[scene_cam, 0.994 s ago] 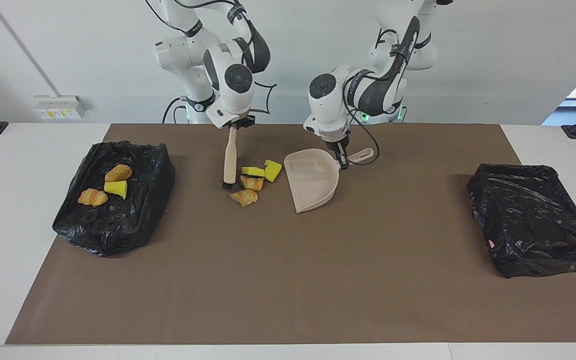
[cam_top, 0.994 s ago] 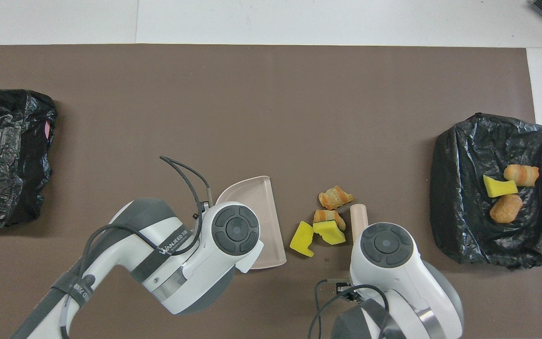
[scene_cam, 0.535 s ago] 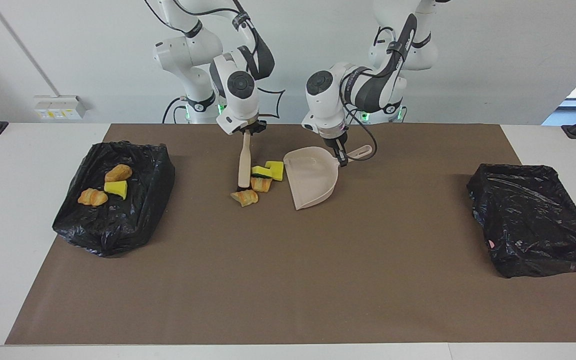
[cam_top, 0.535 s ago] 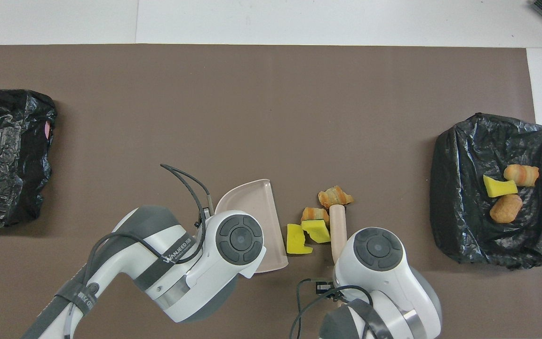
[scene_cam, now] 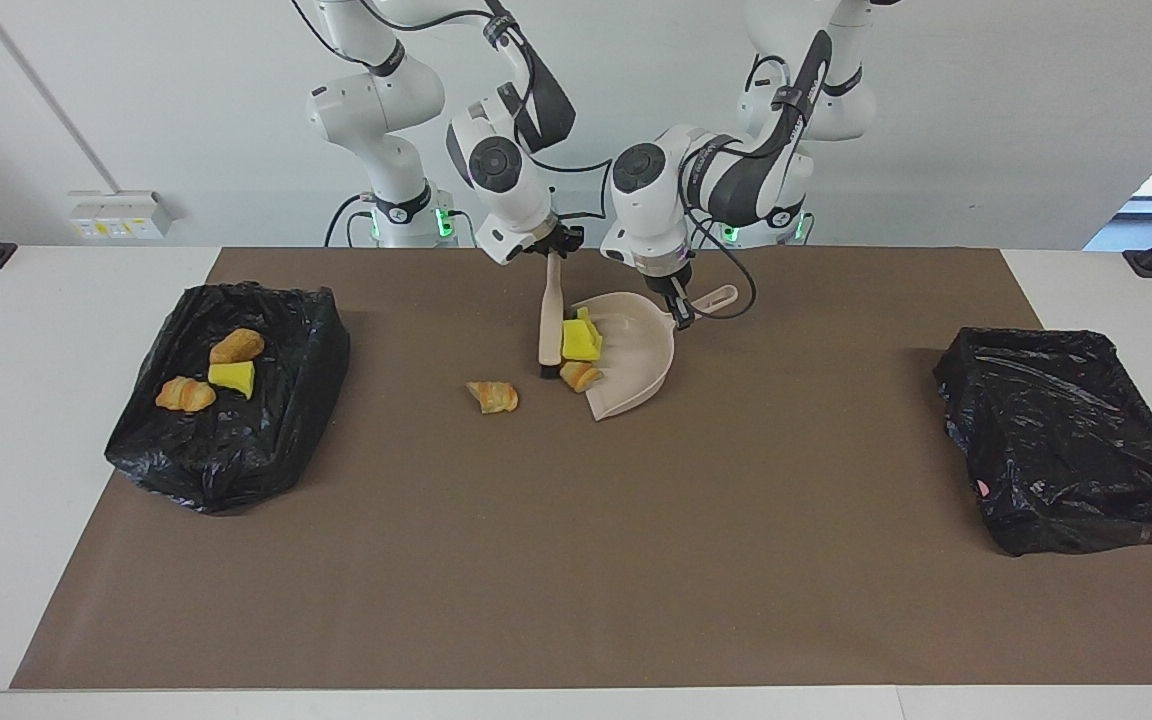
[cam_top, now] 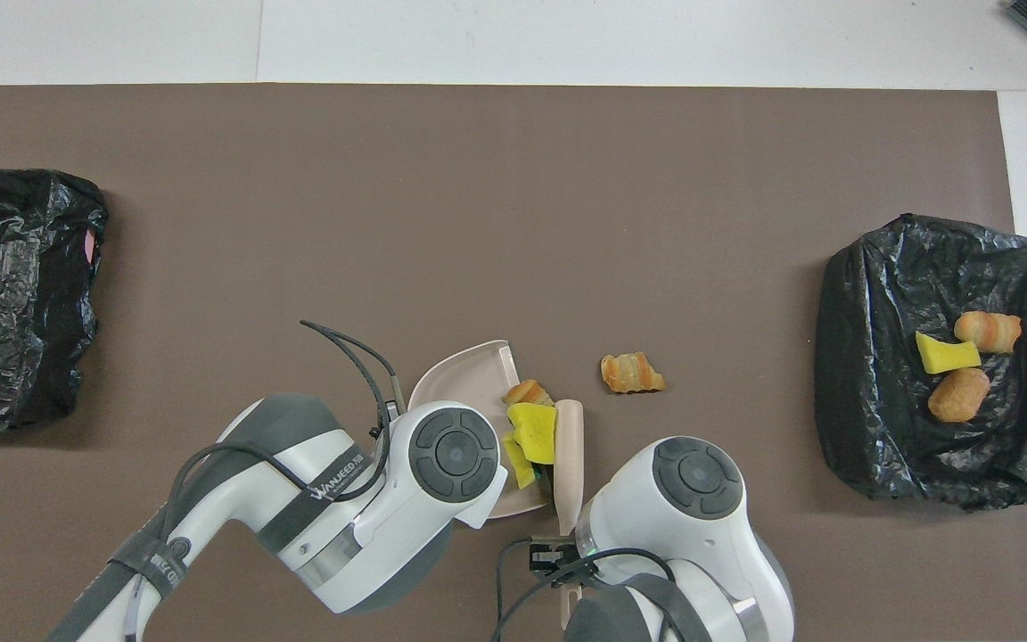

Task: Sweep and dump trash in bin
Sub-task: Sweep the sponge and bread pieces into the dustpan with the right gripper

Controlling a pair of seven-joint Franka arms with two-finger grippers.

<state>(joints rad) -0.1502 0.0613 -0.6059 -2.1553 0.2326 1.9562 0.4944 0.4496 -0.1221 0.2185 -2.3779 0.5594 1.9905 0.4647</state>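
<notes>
Three trash pieces (scene_cam: pixel 211 373) in bin (scene_cam: pixel 226 395), sponges (scene_cam: pixel 581 340) in dustpan (scene_cam: pixel 636 365)

**Layout at the mat's robot-side edge**

I see the dustpan (scene_cam: pixel 631 355) near the mat's (scene_cam: pixel 576 560) robot-side edge, midway along it. Trash chunks (scene_cam: pixel 581 340) sit at its mouth, the brush (scene_cam: pixel 548 320) touching them. One chunk (scene_cam: pixel 493 396) lies apart, toward the right arm's end. A bin (scene_cam: pixel 226 400) sits at each end edge.
</notes>
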